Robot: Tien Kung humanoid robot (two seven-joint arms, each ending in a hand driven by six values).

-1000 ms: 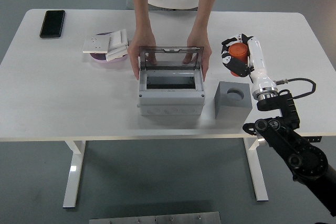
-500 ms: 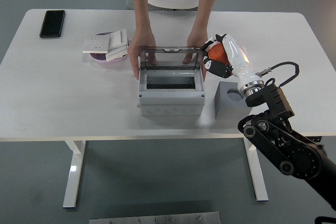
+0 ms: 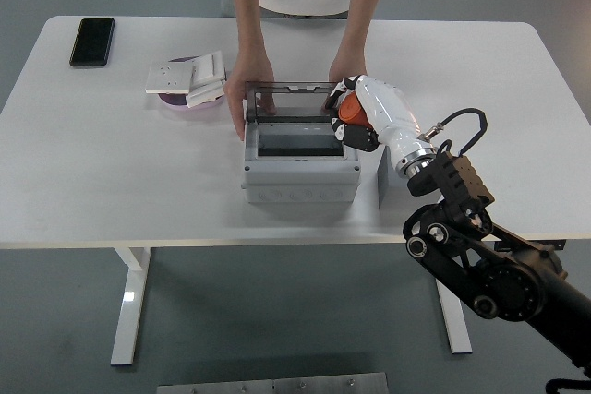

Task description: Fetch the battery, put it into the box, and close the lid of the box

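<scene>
The white table carried everything, and the grey box sat near its middle, the landmark for the rest. A person stood on the far side of the box with 2 hands down: one hand pressed against the box's left side, the other hand behind its right rear corner, partly hidden. In my judgement they steadied the box so it would not slide while the robot worked.

The box's lid stood raised along the box's far edge, leaving the opening clear for loading from above.

The right hand hung over the box's right end, fingers wrapped around the orange battery, which was held above the opening and not yet inside. A lowering and release looked to be the step ahead, with the lid to close after.

Just right of the box sat a grey block, mostly hidden by the arm; its purpose could not be told. Left of the box and farther back lay white switch plates on a purple dish. A black phone lay far left of the box. No left hand showed.
</scene>
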